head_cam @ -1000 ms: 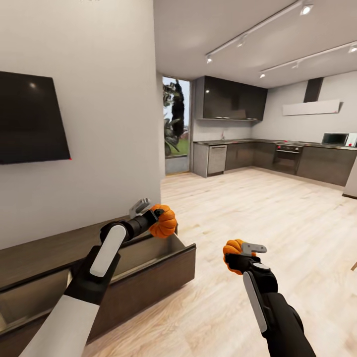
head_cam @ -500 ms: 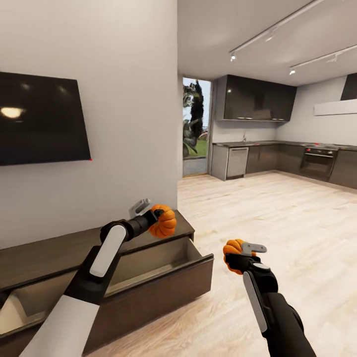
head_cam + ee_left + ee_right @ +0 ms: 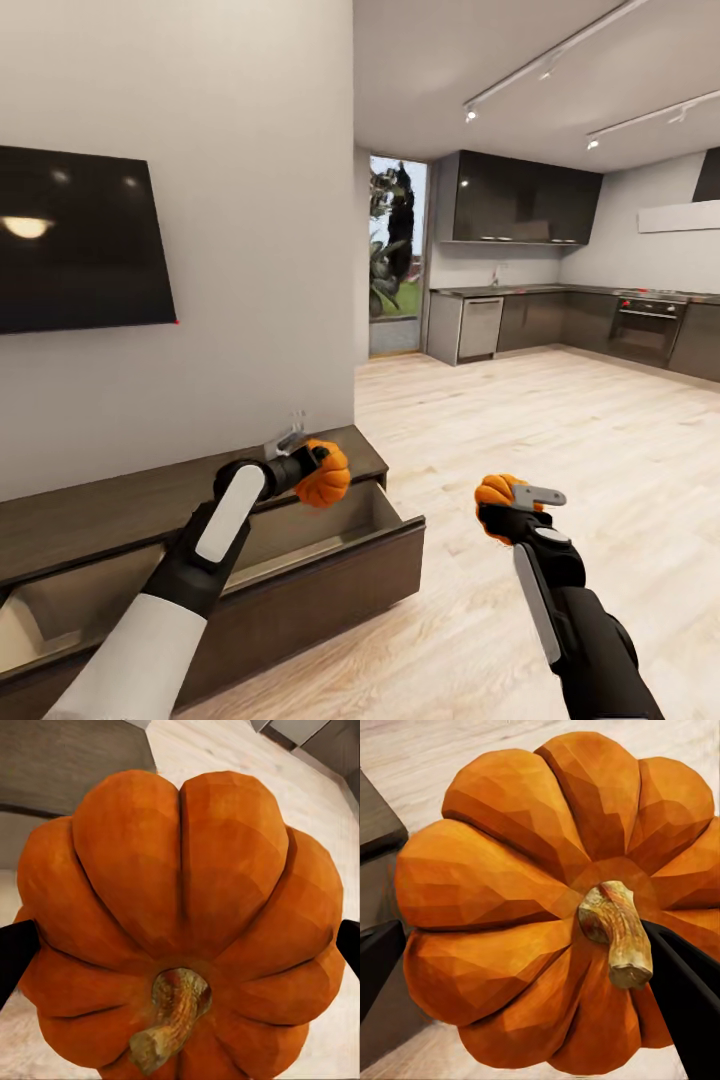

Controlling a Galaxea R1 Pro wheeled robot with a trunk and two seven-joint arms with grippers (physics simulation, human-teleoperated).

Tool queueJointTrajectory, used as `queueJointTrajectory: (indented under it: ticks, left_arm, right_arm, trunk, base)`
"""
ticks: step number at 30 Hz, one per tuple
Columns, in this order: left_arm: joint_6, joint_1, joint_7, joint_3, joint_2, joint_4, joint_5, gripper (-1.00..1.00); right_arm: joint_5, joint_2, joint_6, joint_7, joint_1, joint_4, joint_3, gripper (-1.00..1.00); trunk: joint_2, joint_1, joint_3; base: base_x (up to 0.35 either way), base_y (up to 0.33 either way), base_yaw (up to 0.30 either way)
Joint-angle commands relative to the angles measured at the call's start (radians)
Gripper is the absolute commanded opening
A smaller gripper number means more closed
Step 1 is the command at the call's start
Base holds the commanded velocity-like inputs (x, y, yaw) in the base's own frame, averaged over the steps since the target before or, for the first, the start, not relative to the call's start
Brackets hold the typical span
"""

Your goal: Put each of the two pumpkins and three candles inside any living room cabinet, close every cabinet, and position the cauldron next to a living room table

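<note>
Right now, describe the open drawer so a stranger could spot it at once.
Find the black TV on the white wall; under it runs a long dark cabinet. The open drawer is at the cabinet's end nearest the kitchen, pulled out with a pale inside. The left tool holds a pumpkin right above it.

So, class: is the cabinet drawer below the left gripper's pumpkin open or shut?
Open. The drawer is pulled out from the cabinet, showing its pale inside, with the pumpkin above it.
</note>
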Motion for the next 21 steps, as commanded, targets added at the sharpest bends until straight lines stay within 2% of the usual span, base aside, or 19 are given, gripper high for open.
queueJointTrajectory:
  ticks: [1, 4, 5, 6, 7, 8, 10, 11, 12, 13, 19, 20, 21]
  left_arm:
    - [-0.003, -0.001, 0.028, -0.001, 0.001, 0.006, 0.0, -1.0]
    - [0.029, 0.0, 0.109, 0.0, 0.002, 0.022, -0.082, -1.0]
    - [0.109, -0.004, 0.154, 0.001, 0.001, 0.024, -0.102, -1.0]
    - [0.212, -0.024, 0.191, 0.001, 0.001, 0.025, -0.11, -1.0]
    - [0.266, -0.041, 0.203, 0.001, 0.001, 0.03, -0.111, -1.0]
    - [0.309, -0.06, 0.212, 0.002, 0.001, 0.043, -0.112, -1.0]
    - [0.354, -0.108, 0.222, 0.002, 0.002, 0.107, -0.113, -1.0]
    - [0.365, -0.138, 0.224, 0.003, 0.003, 0.16, -0.113, -1.0]
    - [0.378, -0.235, 0.226, 0.004, 0.001, 0.33, -0.11, -1.0]
    - [0.381, -0.292, 0.227, 0.004, 0.0, 0.422, -0.109, -1.0]
    - [0.386, -0.507, 0.225, 0.003, 0.001, 0.746, -0.11, -1.0]
    - [0.386, -0.564, 0.225, 0.002, 0.001, 0.838, -0.11, -1.0]
    - [0.386, -0.586, 0.223, 0.002, 0.001, 0.879, -0.111, -1.0]
  right_arm:
    - [-0.015, -0.01, 0.003, -0.003, -0.01, 0.0, -0.017, -1.0]
    - [-0.026, -0.028, 0.004, 0.006, -0.068, 0.011, -0.076, -1.0]
    - [-0.07, -0.037, 0.007, 0.008, -0.085, 0.009, -0.106, -1.0]
    - [-0.13, -0.043, 0.017, 0.009, -0.092, 0.007, -0.136, -1.0]
    - [-0.157, -0.046, 0.027, 0.009, -0.094, 0.005, -0.146, -1.0]
    - [-0.177, -0.051, 0.039, 0.01, -0.095, 0.002, -0.152, -1.0]
    - [-0.203, -0.067, 0.052, 0.017, -0.096, -0.004, -0.157, -1.0]
    - [-0.211, -0.075, 0.057, 0.023, -0.097, -0.006, -0.158, -1.0]
    - [-0.219, -0.088, 0.063, 0.037, -0.097, -0.009, -0.16, -1.0]
    - [-0.221, -0.094, 0.065, 0.041, -0.097, -0.009, -0.16, -1.0]
    - [-0.224, -0.101, 0.067, 0.044, -0.097, -0.012, -0.16, -1.0]
    - [-0.225, -0.099, 0.067, 0.044, -0.096, -0.023, -0.158, -1.0]
    - [-0.225, -0.098, 0.066, 0.044, -0.094, -0.033, -0.156, -1.0]
  trunk:
    - [-0.001, 0.0, -0.001]
    - [-0.001, 0.0, -0.001]
    - [-0.001, 0.0, -0.001]
    - [-0.001, 0.0, -0.001]
    - [-0.001, 0.0, -0.001]
    - [-0.001, 0.0, -0.001]
    - [-0.001, 0.0, -0.001]
    - [-0.001, 0.0, -0.001]
    - [-0.001, 0.0, -0.001]
    - [-0.001, 0.0, -0.001]
    - [-0.001, 0.0, -0.001]
    - [-0.001, 0.0, -0.001]
    - [-0.001, 0.0, -0.001]
  base:
    - [0.0, 0.0, 0.0]
    - [0.0, 0.0, 0.0]
    - [0.0, 0.0, 0.0]
    - [0.0, 0.0, 0.0]
    - [0.0, 0.0, 0.0]
    - [0.0, 0.0, 0.0]
    - [0.0, 0.0, 0.0]
    - [0.0, 0.0, 0.0]
    - [0.0, 0.0, 0.0]
    - [0.0, 0.0, 0.0]
    - [0.0, 0.0, 0.0]
    - [0.0, 0.0, 0.0]
    - [0.0, 0.0, 0.0]
